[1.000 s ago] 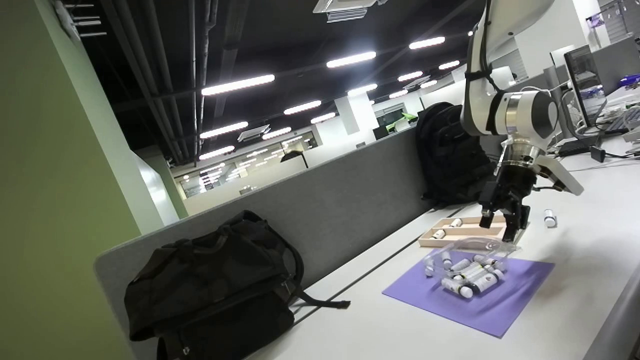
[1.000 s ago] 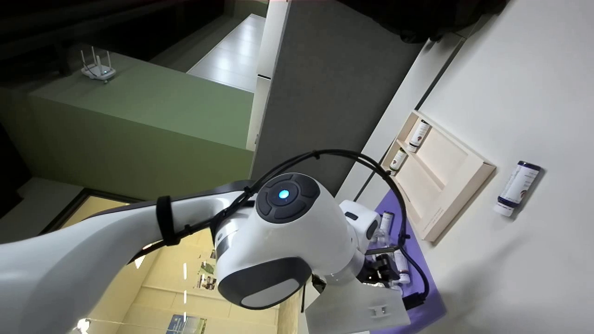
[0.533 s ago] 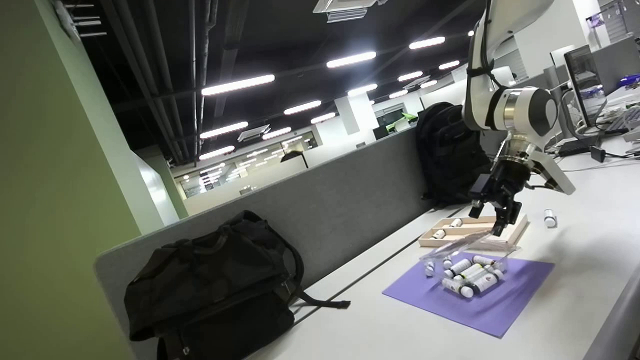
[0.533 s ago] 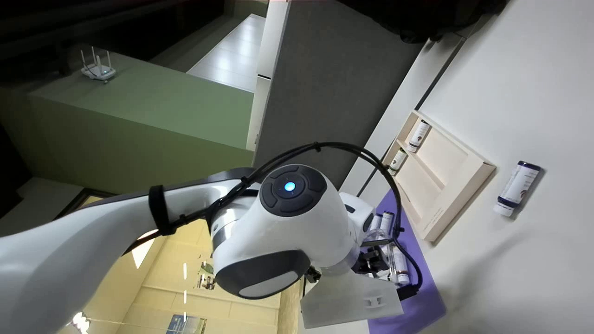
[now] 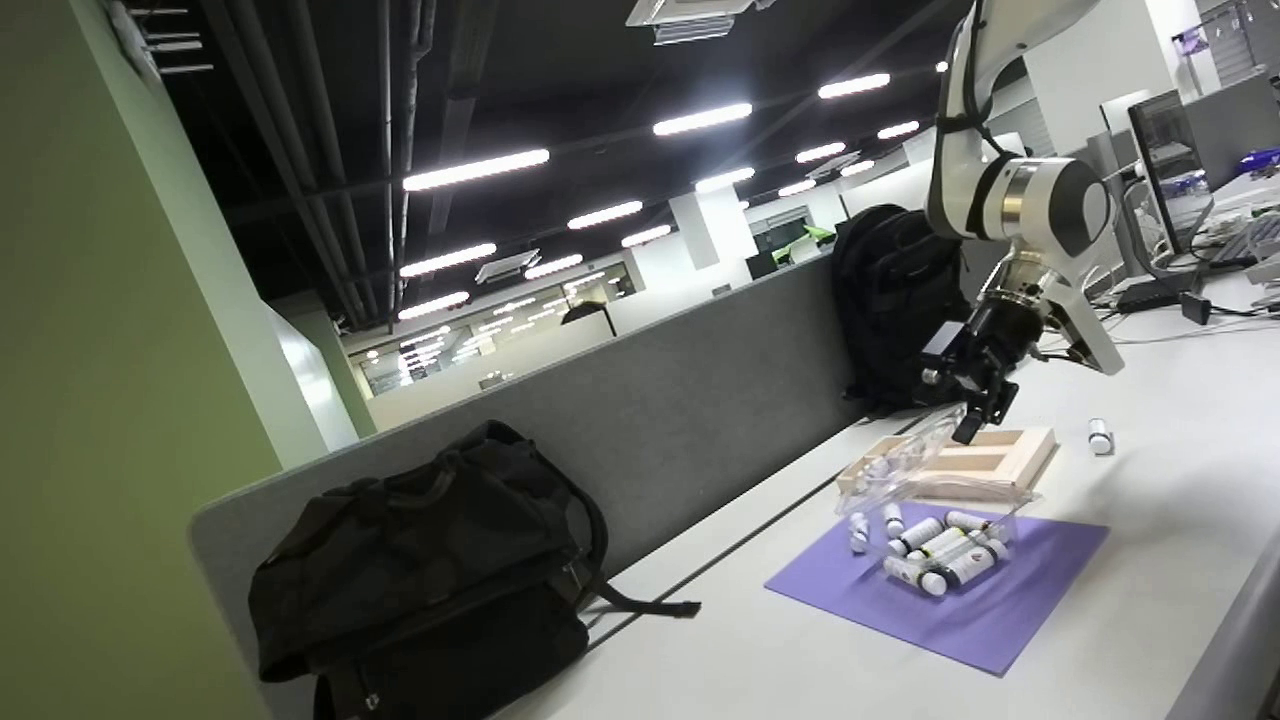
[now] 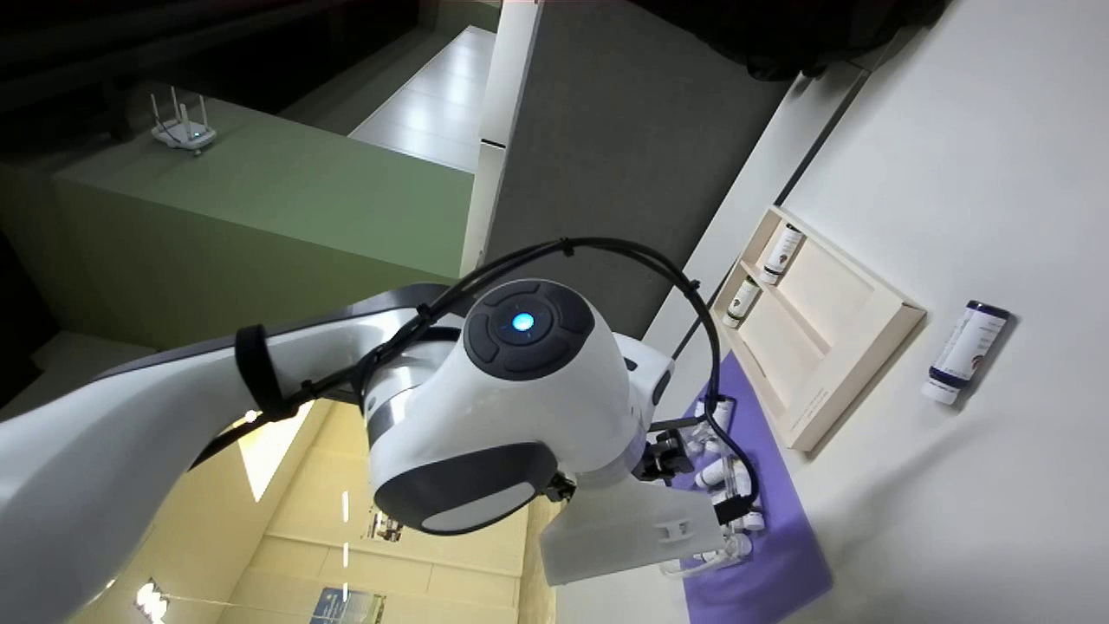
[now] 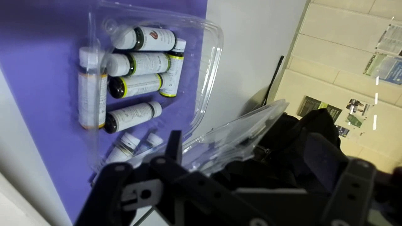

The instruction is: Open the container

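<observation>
Hovering near three o'clock in an exterior view, the gripper [image 5: 949,404] has its fingers spread beside the tilted clear lid [image 7: 232,135]; at ten o'clock in the wrist view, the container [image 7: 211,73] sits on the purple mat [image 7: 47,94], holding bottles [image 7: 150,62].

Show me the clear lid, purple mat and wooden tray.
Clear lid [image 7: 230,138], in the wrist view: middle of its panel.
Purple mat [image 5: 992,628], in an exterior view: bare corner.
Wooden tray [image 6: 856,381], in an exterior view: end wall.

Clear container [image 7: 209,68] on purple mat [image 7: 40,94], bottles [image 7: 151,62] inside; lid [image 7: 232,138] tilted up; claw [image 7: 246,146] spread.
</observation>
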You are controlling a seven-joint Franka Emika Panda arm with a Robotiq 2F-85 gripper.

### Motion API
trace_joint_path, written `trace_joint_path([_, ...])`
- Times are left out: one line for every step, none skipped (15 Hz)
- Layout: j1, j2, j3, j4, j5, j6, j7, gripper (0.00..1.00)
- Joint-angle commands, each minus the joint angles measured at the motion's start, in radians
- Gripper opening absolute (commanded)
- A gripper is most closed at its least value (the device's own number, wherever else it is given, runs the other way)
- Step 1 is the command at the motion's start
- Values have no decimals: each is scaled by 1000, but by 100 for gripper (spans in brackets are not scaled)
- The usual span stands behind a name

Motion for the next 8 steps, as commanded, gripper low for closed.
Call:
trace_joint_path([6, -46, -18, -3, 10, -21, -12, 100])
trace_joint_path([6, -55, -19, -4, 10, -20, -15, 100])
trace_joint_path([6, -64, -20, -5, 10, -21, -18, 100])
trace_joint_path([7, -72, -21, -5, 9, -20, -22, 100])
trace_joint_path([7, -81, -22, -6, 8, -17, -26, 100])
trace_joint_path([6, -89, -23, -6, 8, -16, -30, 100])
trace_joint_path([6, -96, -25, -7, 6, -17, -33, 100])
trace_joint_path([6, -102, -26, -7, 6, -16, -36, 100])
